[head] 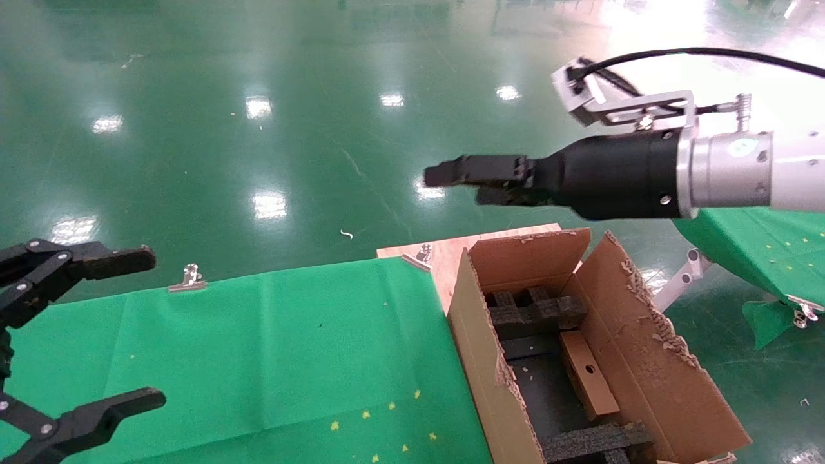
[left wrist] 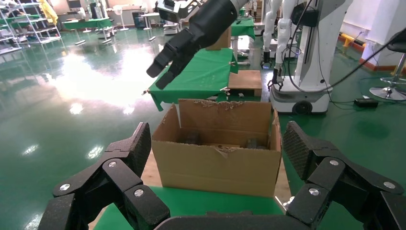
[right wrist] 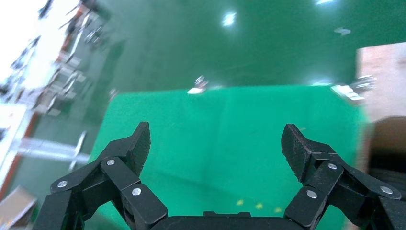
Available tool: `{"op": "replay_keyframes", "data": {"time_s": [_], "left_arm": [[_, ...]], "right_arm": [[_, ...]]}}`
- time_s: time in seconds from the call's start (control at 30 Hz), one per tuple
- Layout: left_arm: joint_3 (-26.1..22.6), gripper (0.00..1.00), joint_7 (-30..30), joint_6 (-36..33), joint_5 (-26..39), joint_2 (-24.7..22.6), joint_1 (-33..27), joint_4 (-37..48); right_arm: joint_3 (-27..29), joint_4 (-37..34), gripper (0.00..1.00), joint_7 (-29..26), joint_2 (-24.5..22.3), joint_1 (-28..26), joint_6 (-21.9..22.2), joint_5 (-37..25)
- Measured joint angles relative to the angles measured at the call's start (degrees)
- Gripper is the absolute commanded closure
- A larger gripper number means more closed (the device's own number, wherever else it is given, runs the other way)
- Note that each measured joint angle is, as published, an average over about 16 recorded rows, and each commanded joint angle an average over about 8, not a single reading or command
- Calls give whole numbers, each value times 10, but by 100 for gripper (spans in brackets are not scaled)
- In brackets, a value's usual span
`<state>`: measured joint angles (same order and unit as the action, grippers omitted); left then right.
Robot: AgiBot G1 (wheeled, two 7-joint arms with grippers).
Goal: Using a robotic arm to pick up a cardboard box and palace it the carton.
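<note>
right tool (head: 451,177) spread wide above the carton (head: 644,341), cardboard box (head: 588,374) lying inside.

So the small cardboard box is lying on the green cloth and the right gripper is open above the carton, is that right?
Not quite: the head view shows the cardboard box lying inside the carton, not on the green cloth. The right gripper is open above the carton.
</note>
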<state>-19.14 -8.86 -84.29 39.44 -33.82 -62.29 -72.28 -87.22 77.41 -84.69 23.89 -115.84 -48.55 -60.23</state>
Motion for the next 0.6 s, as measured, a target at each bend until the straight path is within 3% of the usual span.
{"op": "replay_keyframes", "data": {"time_s": [0.6], "left_arm": [[0, 0, 0, 0, 0, 0, 0, 0]], "right_arm": [[237, -13, 0, 246, 37, 181, -124, 61]]}}
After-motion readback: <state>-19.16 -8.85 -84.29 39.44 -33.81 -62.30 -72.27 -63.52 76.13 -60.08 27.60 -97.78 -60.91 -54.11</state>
